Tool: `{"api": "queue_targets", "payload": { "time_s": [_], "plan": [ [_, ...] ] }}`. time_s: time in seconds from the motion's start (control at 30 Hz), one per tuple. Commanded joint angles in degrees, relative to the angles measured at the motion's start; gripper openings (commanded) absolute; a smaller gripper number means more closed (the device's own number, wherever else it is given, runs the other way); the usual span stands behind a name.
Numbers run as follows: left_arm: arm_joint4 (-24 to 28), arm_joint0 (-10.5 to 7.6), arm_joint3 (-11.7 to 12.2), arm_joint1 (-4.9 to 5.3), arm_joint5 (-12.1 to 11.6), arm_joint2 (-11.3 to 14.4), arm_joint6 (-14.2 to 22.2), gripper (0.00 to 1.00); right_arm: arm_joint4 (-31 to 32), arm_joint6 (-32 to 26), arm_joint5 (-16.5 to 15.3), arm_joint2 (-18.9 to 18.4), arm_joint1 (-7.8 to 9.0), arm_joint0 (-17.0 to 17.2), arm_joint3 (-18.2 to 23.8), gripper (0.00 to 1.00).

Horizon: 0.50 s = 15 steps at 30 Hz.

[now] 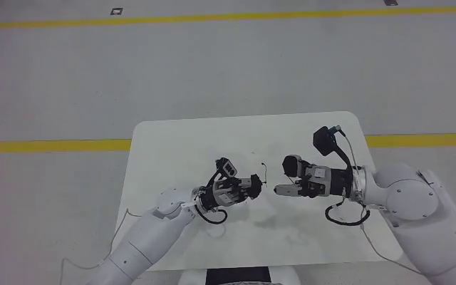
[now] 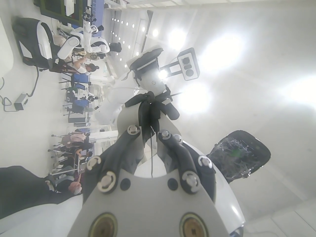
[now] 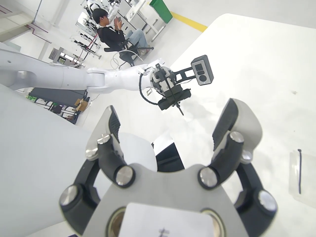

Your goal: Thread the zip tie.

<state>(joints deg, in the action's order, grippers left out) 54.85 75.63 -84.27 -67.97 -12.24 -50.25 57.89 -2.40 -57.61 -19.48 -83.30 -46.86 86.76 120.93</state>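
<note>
The left gripper (image 2: pixel 148 132) pinches the black zip tie (image 2: pixel 151 160) between closed fingers. Facing it, near but apart, the right gripper (image 3: pixel 171 107) is spread wide.

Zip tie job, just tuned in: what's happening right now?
The left hand is shut on a black zip tie, holding it above the white table. The right hand faces it close by, open and empty, not touching the tie. A second zip tie lies on the table.
</note>
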Motion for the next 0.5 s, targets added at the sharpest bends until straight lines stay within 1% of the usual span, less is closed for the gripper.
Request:
{"api": "queue_targets", "payload": {
  "time_s": [0.0,0.1,0.17,0.2,0.27,0.33,0.4,0.43,0.47],
  "plan": [
    [0.0,0.0,0.0,0.0,0.0,0.0,0.0,0.0,0.0,0.0,0.0,0.0,0.0,0.0,0.0,1.0],
    [0.0,0.0,0.0,0.0,0.0,0.0,0.0,0.0,0.0,0.0,0.0,0.0,0.0,0.0,0.0,1.0],
    [-0.1,0.15,-0.3,-0.03,-0.1,0.0,-1.3,0.0,0.0,0.0,0.0,0.0,0.0,0.0,0.0,1.0],
    [-0.1,0.34,-0.4,-0.02,-0.5,-0.2,-1.9,0.0,-1.1,1.9,0.2,0.1,-0.13,0.3,-0.7,1.0],
    [0.8,0.87,-0.5,0.01,-1.5,-0.8,-2.0,0.0,-4.2,3.9,0.0,-0.1,-0.32,1.0,-2.8,1.0],
    [1.2,1.13,-0.4,0.07,-2.8,-1.5,-1.9,0.0,-9.7,4.6,0.0,-0.2,-0.52,1.9,-4.5,1.0],
    [1.5,1.37,-0.6,0.1,-4.7,-2.2,-1.7,0.0,-13.4,3.7,0.0,-1.2,-0.6,2.2,-6.3,1.0],
    [1.7,1.5,-0.7,0.1,-5.4,-2.4,-1.6,0.0,-16.8,3.2,0.0,-1.3,-0.74,2.6,-7.3,1.0],
    [2.0,1.63,-1.0,0.09,-6.7,-2.8,-1.1,0.0,-20.1,1.9,0.0,-1.7,-0.88,2.7,-8.6,1.0]
  ]
}}
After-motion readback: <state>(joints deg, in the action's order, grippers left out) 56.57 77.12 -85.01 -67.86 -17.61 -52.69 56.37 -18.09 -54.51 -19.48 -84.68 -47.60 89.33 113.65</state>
